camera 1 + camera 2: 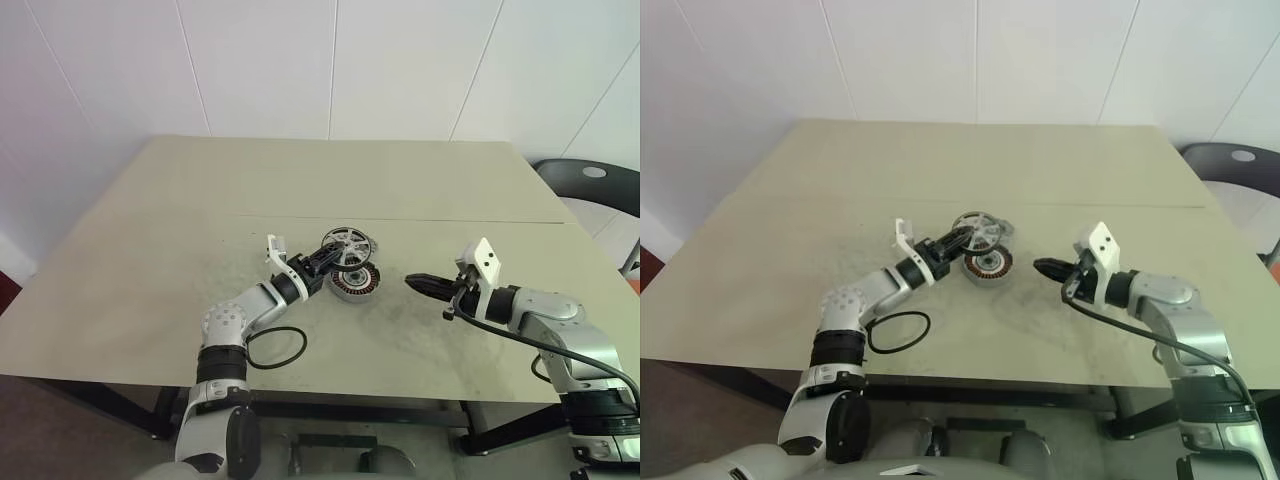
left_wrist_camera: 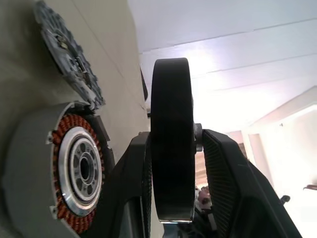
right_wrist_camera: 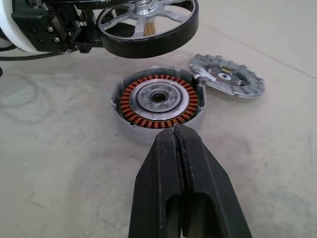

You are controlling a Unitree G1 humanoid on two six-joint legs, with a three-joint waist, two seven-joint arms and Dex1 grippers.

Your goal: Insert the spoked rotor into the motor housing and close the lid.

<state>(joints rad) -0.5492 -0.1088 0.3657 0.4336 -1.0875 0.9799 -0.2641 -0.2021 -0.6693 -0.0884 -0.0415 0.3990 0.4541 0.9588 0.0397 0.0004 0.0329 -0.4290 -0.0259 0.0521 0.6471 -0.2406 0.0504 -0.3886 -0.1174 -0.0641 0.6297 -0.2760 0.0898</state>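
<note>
My left gripper (image 1: pixel 335 258) is shut on the spoked rotor (image 1: pixel 346 244), a black-rimmed wheel with silver spokes, gripped across its rim (image 2: pixel 171 99). The rotor hangs roughly flat, just above the far edge of the motor housing (image 3: pixel 158 101) and not touching it. The housing lies face up on the table, its copper windings ringing a silver hub. The lid (image 3: pixel 225 82), a thin grey open-work disc, lies just beyond the housing with its edge at the rim. To the right of the housing my right gripper (image 1: pixel 420 283) is shut and holds nothing, its tips pointing at the housing.
A black cable loop (image 1: pixel 275 348) hangs over the beige table (image 1: pixel 150 260) near its front edge, from my left forearm. A dark chair (image 1: pixel 590 180) stands past the table's right side.
</note>
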